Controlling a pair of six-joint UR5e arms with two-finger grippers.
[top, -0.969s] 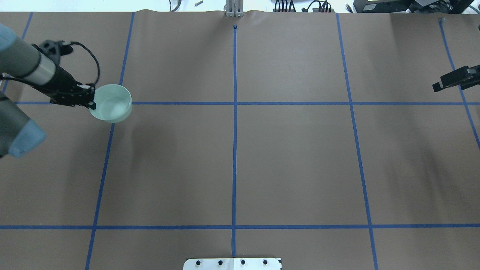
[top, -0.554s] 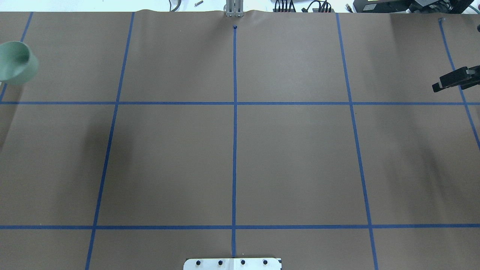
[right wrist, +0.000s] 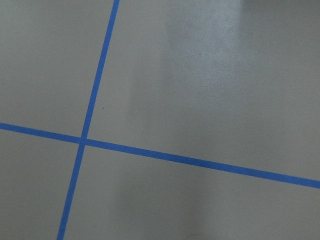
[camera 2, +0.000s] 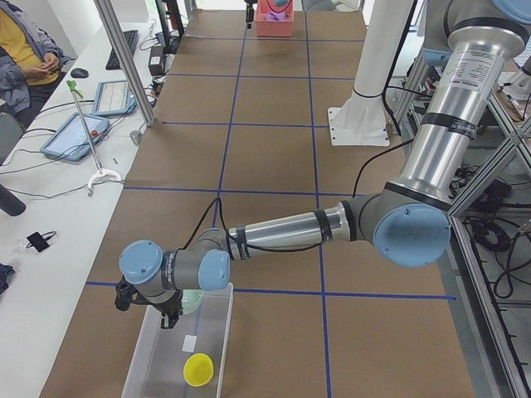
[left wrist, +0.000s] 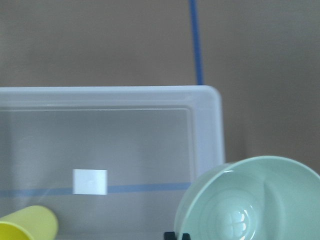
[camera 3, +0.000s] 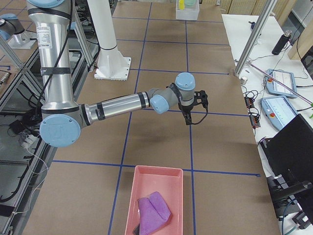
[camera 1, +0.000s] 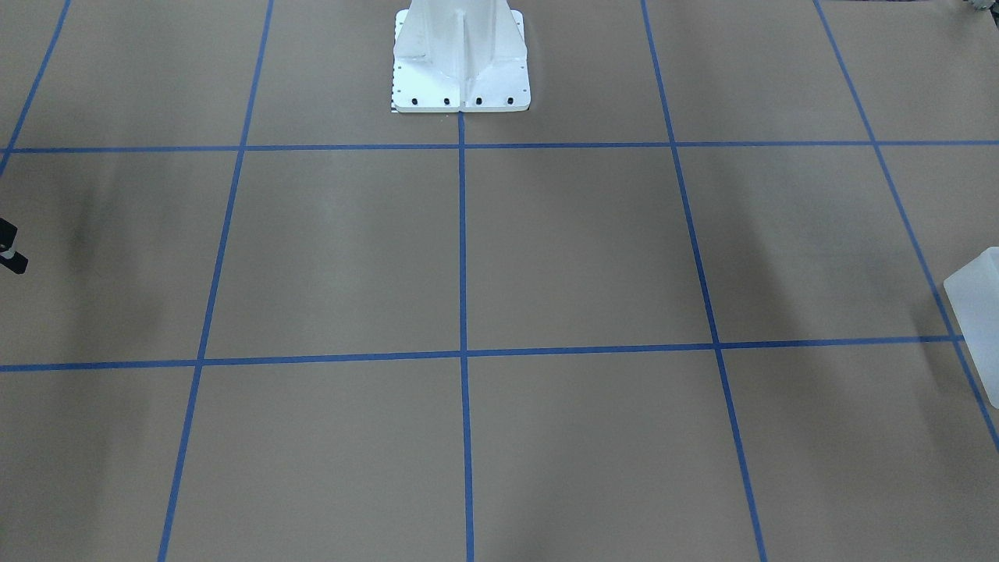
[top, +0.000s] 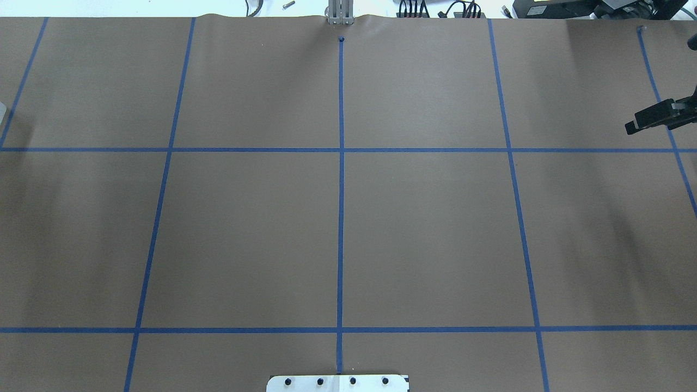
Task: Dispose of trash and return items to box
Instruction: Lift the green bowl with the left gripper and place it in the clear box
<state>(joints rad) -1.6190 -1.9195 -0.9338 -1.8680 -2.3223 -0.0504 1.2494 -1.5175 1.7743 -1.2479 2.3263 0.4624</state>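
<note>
My left gripper (camera 2: 169, 317) is pinched on the rim of the green bowl (left wrist: 250, 205), and the bowl hangs in the air. In my left wrist view the bowl sits in the lower right, and the clear box (left wrist: 205, 100) fills the left and middle. The bowl is near the box's end wall. Most of it seems to hang over the inside. So I think the rest of the inside of the box lies to the left of the bowl, toward the yellow cup (left wrist: 27, 222) at the lower left. My right gripper (top: 634, 125) is far off at the right edge of the overhead view, and I cannot tell how wide it is open, so my left arm is the near one
</note>
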